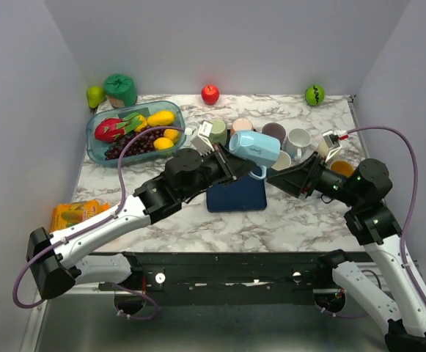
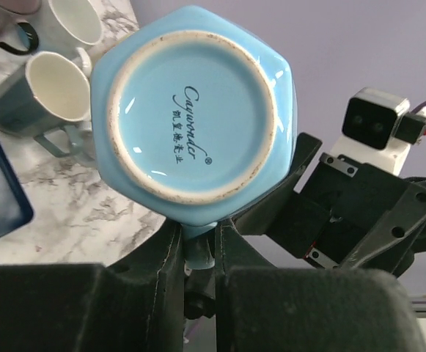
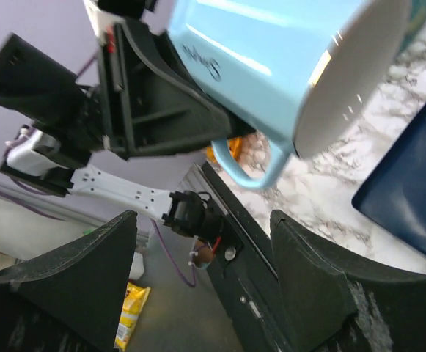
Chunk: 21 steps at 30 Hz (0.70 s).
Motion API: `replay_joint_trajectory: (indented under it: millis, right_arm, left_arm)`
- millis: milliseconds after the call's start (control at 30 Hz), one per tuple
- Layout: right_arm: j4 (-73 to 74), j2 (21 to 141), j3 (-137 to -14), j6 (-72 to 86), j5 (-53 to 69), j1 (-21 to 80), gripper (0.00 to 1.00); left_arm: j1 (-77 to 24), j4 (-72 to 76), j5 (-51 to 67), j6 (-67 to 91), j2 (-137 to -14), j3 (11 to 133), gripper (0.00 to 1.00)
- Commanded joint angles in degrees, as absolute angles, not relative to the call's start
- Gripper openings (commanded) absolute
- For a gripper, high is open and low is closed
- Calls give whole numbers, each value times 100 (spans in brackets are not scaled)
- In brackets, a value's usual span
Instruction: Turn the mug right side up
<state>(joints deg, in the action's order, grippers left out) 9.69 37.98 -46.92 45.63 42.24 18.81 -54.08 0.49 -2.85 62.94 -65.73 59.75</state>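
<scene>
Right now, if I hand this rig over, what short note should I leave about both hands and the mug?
Left hand: shut on the light blue six-sided ceramic mug.
Right hand: open, empty, facing the mug's mouth.
Mug: in the air, on its side, about over the far edge of the dark blue square mat on the marble table.
Done: mug is off the table.
Left: turn it mouth up, set it down.

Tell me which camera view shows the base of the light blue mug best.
The left wrist view: the base of the light blue mug faces the camera, printed script readable. The top external view shows its side wall and handle, and the base only at a slant; the right wrist view shows its side, handle and white mouth.
</scene>
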Motion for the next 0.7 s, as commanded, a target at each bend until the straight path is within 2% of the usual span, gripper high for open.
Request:
replay_joint_trajectory:
  millis: [0, 200, 433, 667]
  right_arm:
    - [580, 3823, -5036, 4755, 4087, 1925, 80]
    - [1458, 3622, -5142, 4623, 3631, 1925, 80]
    - [1696, 3278, -5010, 4781, 3173, 1925, 80]
    - [2003, 3287, -5185, 4781, 2910, 1925, 74]
  left_arm:
    - [-5817, 1652, -790, 6680, -6583, 6047, 0]
    - [-6187, 2267, -1309, 6539, -6627, 5933, 0]
    - [-6521, 2549, -1617, 6399, -6583, 5836, 0]
    - [-6767, 2689, -1837, 6161, -6425, 5783, 0]
